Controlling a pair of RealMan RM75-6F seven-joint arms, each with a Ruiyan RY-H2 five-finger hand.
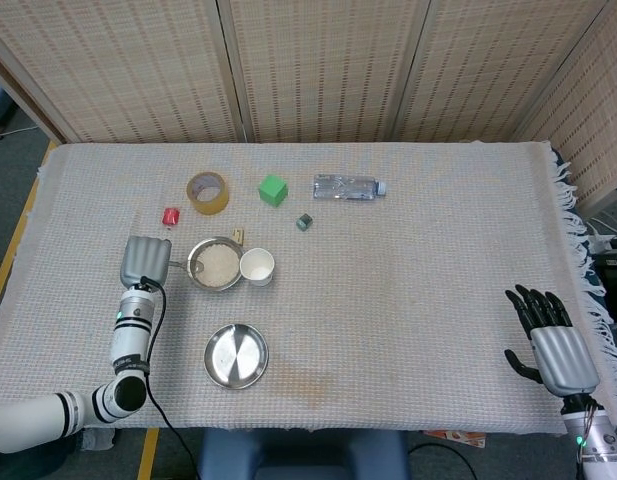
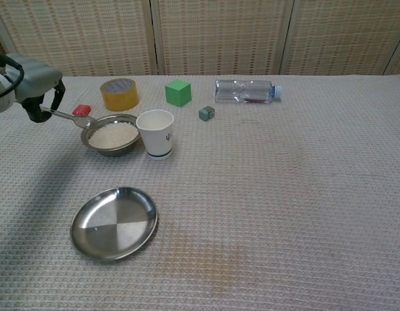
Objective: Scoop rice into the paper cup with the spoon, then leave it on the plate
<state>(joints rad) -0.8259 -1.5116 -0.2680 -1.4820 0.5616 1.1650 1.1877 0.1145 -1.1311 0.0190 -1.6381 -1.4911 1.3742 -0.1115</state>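
Note:
My left hand [image 1: 145, 260] [image 2: 35, 85] grips a metal spoon [image 2: 69, 117] by its handle. The spoon's head hangs just over the left rim of the steel bowl of rice [image 1: 215, 265] [image 2: 111, 135]. A white paper cup [image 1: 257, 266] [image 2: 155, 133] stands upright, touching the bowl's right side. The round steel plate [image 1: 236, 355] [image 2: 114, 222] lies in front of the bowl, nearer the table's front edge. My right hand [image 1: 555, 342] rests far off at the right edge, fingers apart and holding nothing; the chest view does not show it.
Behind the bowl lie a tape roll [image 1: 207, 192], a small red object [image 1: 171, 216], a green cube [image 1: 273, 190], a small dark cube [image 1: 303, 222] and a plastic bottle [image 1: 348, 187] on its side. A woven cloth [image 1: 408, 280] covers the table.

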